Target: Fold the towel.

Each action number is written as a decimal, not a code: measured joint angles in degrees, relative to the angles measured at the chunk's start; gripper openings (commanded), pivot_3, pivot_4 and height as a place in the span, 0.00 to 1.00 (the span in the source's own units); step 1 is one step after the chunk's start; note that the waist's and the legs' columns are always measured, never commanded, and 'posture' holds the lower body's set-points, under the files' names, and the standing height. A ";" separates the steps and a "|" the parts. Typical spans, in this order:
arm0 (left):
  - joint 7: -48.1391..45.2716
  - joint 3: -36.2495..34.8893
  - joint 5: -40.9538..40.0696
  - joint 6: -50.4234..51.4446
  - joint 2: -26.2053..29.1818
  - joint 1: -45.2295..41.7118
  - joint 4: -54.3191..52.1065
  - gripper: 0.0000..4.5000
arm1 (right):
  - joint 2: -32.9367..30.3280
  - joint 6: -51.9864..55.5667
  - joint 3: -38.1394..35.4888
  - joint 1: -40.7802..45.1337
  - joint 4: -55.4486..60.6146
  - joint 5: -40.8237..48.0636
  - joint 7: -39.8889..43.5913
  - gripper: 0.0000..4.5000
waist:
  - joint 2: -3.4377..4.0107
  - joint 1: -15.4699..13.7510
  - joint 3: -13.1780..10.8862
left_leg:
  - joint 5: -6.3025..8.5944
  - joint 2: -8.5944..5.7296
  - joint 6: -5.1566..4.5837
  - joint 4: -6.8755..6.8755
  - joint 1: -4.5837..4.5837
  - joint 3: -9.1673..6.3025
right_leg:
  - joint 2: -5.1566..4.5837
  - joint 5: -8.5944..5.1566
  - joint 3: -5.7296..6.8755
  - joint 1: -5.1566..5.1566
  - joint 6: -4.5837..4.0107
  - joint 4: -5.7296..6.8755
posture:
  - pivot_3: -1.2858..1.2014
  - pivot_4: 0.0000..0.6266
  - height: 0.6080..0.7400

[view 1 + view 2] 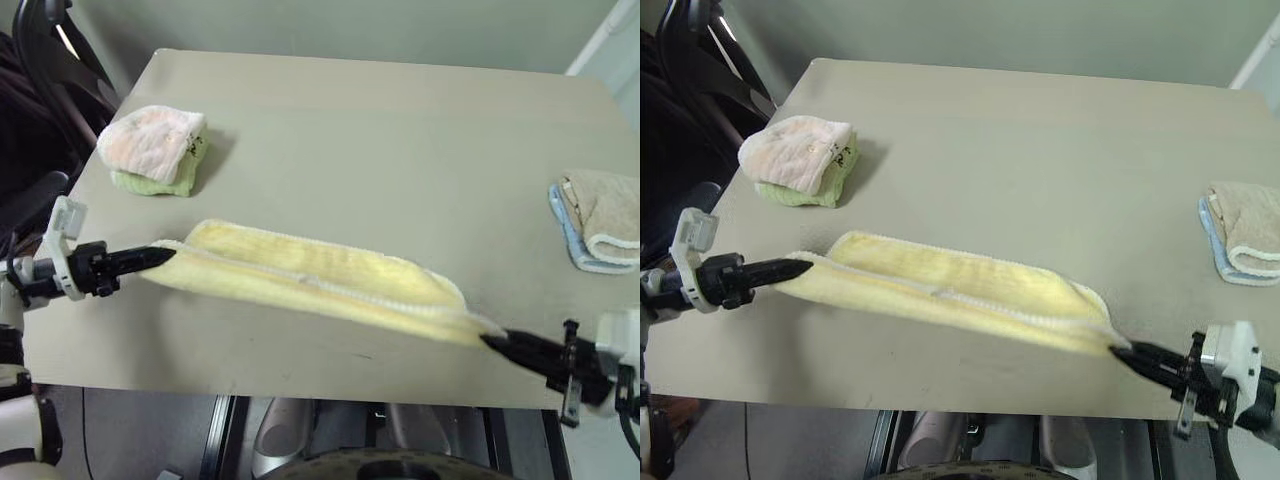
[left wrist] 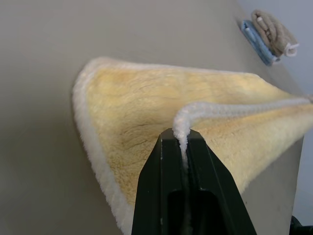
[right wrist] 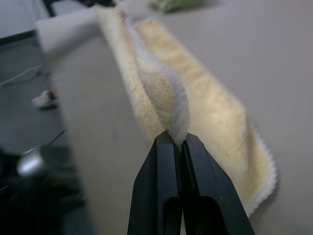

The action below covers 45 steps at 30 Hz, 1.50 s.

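Stretching between left claw (image 1: 170,255) and right claw (image 1: 488,341), towel (image 1: 320,280) spans sideways.

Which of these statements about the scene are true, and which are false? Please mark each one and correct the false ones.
1. Both grippers are shut on the towel. True: the left gripper pinches one end of the towel and the right gripper pinches the other.
2. The towel lies flat and fully spread on the table. False: it is doubled lengthwise, stretched between the grippers.
3. The pink-and-white folded towel sits on a green one. True.
4. The beige folded towel touches the yellow towel. False: it lies apart, near the table's right edge.
5. The left gripper holds the towel by its whitish edge. True.
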<state>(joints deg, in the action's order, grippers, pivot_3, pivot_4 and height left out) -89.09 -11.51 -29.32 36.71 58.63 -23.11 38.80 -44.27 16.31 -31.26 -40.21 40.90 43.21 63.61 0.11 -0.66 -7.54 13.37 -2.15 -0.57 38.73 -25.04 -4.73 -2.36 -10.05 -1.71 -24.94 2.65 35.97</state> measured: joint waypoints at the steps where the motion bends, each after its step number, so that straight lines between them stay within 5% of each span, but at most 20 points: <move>1: -0.03 0.34 -0.10 -0.37 0.00 0.00 0.39 0.01 | -0.22 0.48 0.00 -0.36 0.06 -0.02 0.24 0.00 | -0.05 -0.01 0.03 | 0.03 -0.01 -0.02 0.00 -0.01 -0.01 | 0.00 -0.02 0.00 0.00 -0.01 0.00 | 0.52 0.24 0.95; 13: -0.32 5.73 -1.28 -5.84 1.33 -0.79 7.33 0.01 | -3.52 2.20 -1.08 -5.07 -1.97 -2.75 7.06 0.00 | -0.18 -0.01 0.12 | 0.06 -0.01 0.51 -0.35 -0.11 -0.06 | 0.02 -0.14 0.03 -0.22 -0.57 0.00 | 0.52 0.24 0.95; 45: 0.19 4.85 8.44 -14.44 -7.53 -19.32 20.04 0.01 | -0.55 7.35 15.51 22.92 -19.25 -8.79 -3.72 0.00 | -0.25 -0.24 0.16 | -0.86 -0.03 -0.11 -0.44 -0.02 -0.07 | 0.01 -0.02 0.05 -0.06 -0.44 0.03 | 0.52 0.24 0.95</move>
<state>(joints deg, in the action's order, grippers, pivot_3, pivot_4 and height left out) -88.90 -6.66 -20.88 22.27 51.10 -42.43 58.84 -44.82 23.66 -15.74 -17.28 21.65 34.42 59.89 -0.14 -0.89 -7.38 12.50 -2.18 -0.67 38.29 -25.05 -4.80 -2.36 -10.07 -1.66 -25.00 2.21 36.00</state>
